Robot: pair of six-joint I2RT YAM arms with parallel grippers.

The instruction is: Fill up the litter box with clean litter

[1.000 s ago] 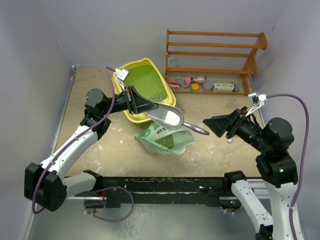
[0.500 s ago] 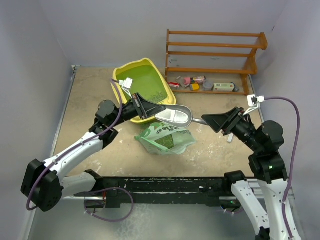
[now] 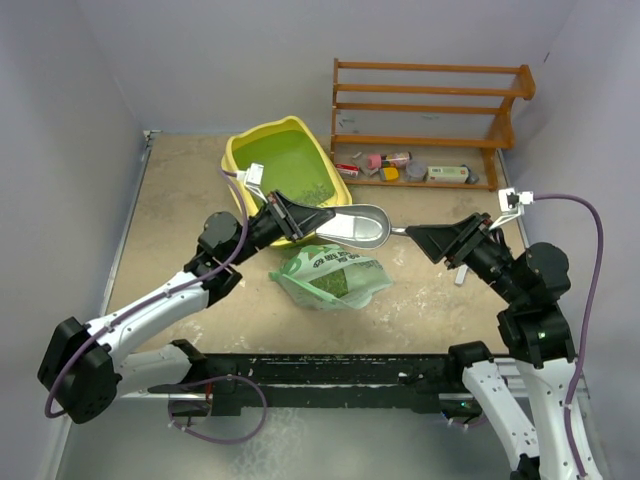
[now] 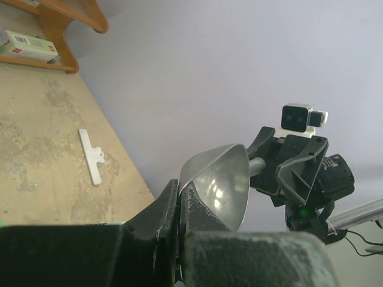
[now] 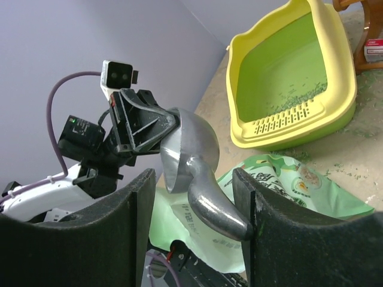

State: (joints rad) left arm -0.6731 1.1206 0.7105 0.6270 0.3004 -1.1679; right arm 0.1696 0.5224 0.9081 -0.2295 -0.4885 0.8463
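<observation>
Scoop (image 3: 352,226), pinched by its bowl rim in the closed left gripper (image 3: 306,217), hangs over the litter bag (image 3: 335,278). Right gripper (image 3: 412,238) jaws straddle the handle, unclamped. Litter box (image 5: 281,128) sits at the back, just left of centre, with few granules (image 5: 299,95) inside. Early release would drop the scoop.

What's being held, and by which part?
The left gripper pinches the scoop by its bowl's rim; the right gripper is open around the handle.

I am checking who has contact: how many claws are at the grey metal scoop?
2. The left claw pinches the bowl rim of the grey metal scoop; the right claw straddles its handle, not closed on it.
</observation>
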